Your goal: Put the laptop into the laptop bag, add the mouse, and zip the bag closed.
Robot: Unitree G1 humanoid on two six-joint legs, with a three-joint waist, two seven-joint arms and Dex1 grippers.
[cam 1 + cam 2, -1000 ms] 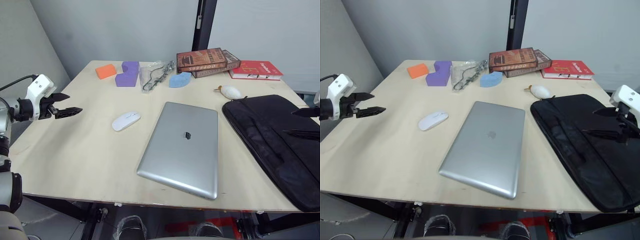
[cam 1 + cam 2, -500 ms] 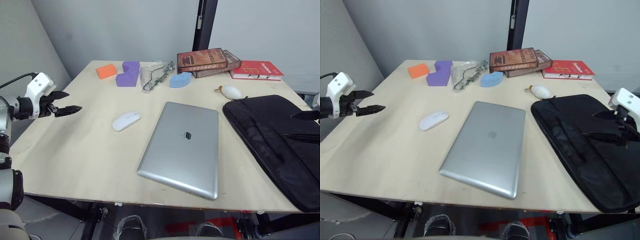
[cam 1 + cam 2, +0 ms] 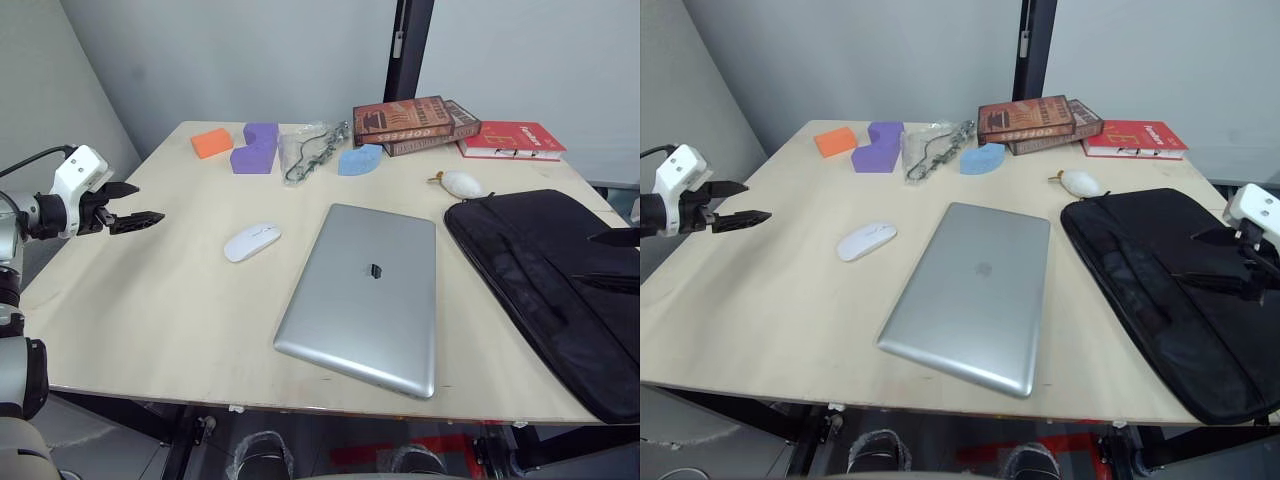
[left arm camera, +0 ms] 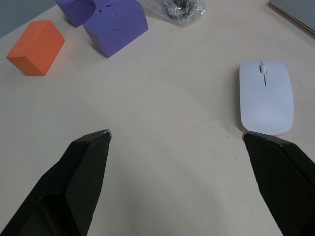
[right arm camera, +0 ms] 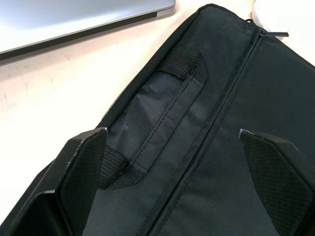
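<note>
**Both tools open before the bag is unzipped**

Head views: the thin silver-grey metal laptop (image 3: 365, 296) lies closed at the counter's (image 3: 170, 300) near-middle; the flat black fabric laptop bag (image 3: 555, 275) lies along the right edge, the glossy white oval mouse (image 3: 252, 241) left of the laptop. Left tool (image 3: 128, 206) hovers wide open and empty over the left edge.

Left wrist view: the mouse lies just ahead.

Right wrist view: right tool (image 5: 179, 147), spread and empty, straddles the bag's handle (image 5: 160, 123). Judgement: find the zipper pull first, and steady the bag while opening it.

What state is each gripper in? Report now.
Left gripper: open, empty, above the bare table near the glossy white oval mouse.
Right gripper: open, empty, over the flat black fabric laptop bag.
</note>
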